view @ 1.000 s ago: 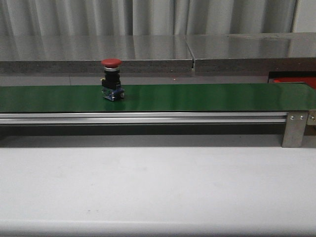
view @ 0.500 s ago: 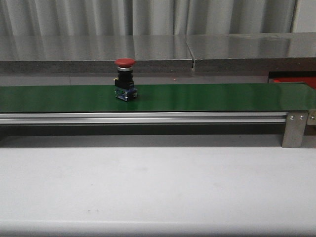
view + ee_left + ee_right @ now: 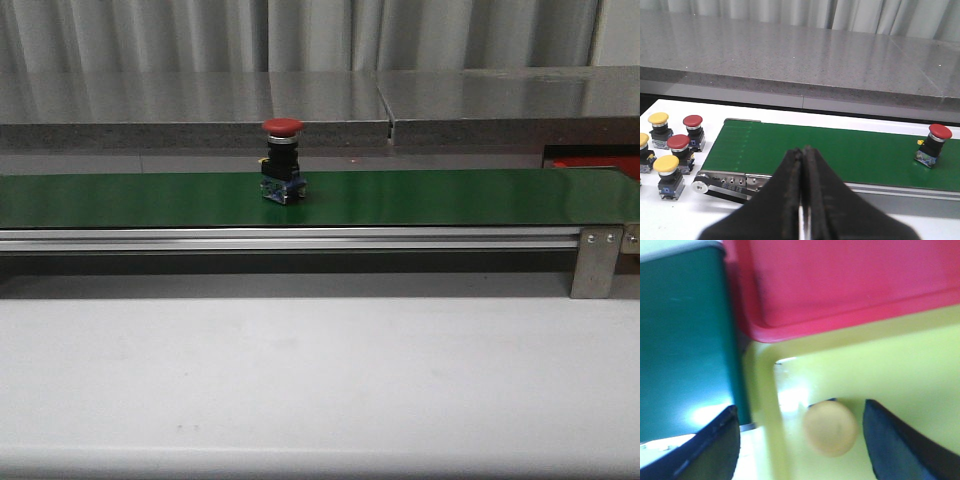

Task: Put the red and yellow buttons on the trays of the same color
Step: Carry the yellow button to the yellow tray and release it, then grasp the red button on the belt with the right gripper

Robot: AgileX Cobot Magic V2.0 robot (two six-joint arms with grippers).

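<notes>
Sitting between right pincer (image 3: 800, 440) fingers — seemingly yellow button (image 3: 830, 427).

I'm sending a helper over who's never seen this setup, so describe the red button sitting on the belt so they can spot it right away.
Find the long green belt running across the table. One red button stands upright on it, alone, left of the belt's middle in the front view. It has a red mushroom cap on a black body with a blue base; the other buttons sit off the belt's end.
</notes>
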